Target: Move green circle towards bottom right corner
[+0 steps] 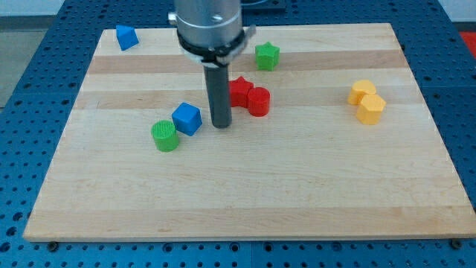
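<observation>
The green circle (165, 135) is a short green cylinder on the wooden board (245, 201), left of centre. A blue cube (187, 118) touches its upper right side. My tip (222, 124) rests on the board just right of the blue cube, about a block's width from it and well right of the green circle. A red star (239, 91) and a red cylinder (258, 101) sit right behind and to the right of the rod.
A green star (267, 56) lies near the view's top centre. A second blue block (126, 36) sits at the top left corner. Two yellow blocks (367, 102) touch each other at the right side.
</observation>
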Motion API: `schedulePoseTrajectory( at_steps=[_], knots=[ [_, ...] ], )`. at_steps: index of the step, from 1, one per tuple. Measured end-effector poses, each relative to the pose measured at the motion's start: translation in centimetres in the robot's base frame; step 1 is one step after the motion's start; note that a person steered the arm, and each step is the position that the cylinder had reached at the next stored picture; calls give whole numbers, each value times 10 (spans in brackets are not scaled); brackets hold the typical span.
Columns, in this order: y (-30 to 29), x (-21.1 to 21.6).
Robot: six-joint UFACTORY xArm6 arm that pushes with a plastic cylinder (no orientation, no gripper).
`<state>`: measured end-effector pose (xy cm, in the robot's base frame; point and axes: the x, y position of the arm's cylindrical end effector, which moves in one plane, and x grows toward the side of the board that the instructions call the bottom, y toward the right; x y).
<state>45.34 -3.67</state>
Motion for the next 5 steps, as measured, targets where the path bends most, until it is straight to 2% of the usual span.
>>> schedulePoseTrajectory(
  at_steps=[1,4,5],
  knots=[
    [-9,21],
    [-58,-23],
    [-83,-24]
  ],
)
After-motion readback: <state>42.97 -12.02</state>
